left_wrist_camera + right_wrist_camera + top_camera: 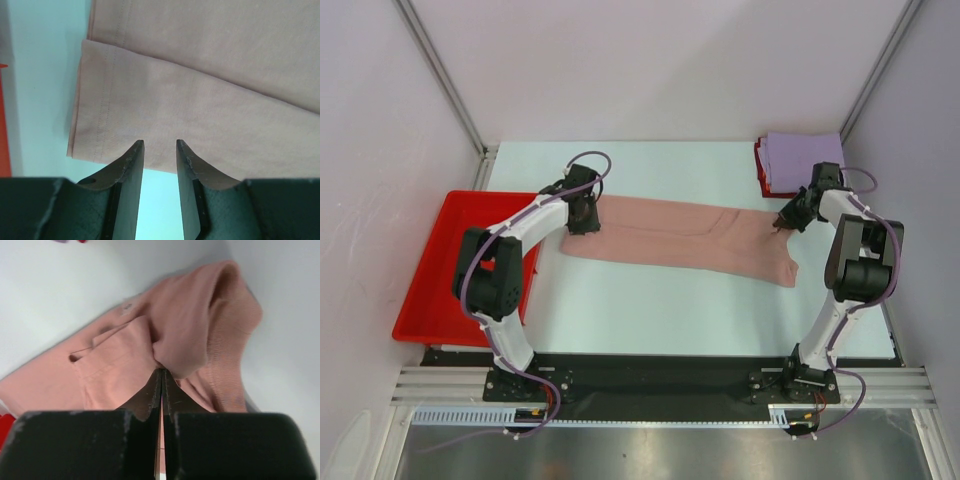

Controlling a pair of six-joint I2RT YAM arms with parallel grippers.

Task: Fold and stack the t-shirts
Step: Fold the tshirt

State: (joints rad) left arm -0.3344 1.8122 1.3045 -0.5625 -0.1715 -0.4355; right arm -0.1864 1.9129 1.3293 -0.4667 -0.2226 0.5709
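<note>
While the right tool (161,371) pinches the pink t-shirt (680,235), the left tool (160,143) stands half-open at its hem.

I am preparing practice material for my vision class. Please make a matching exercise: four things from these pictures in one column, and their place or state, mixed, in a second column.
Things:
1. pink t-shirt
2. lavender t-shirt
3. red tray
4. right gripper

Places or states:
A. folded, far right corner of the table
B. at the table's left edge
C. shut on pink cloth
D. laid long across the table's middle

Pairs: 1-D, 2-A, 3-B, 4-C
</note>
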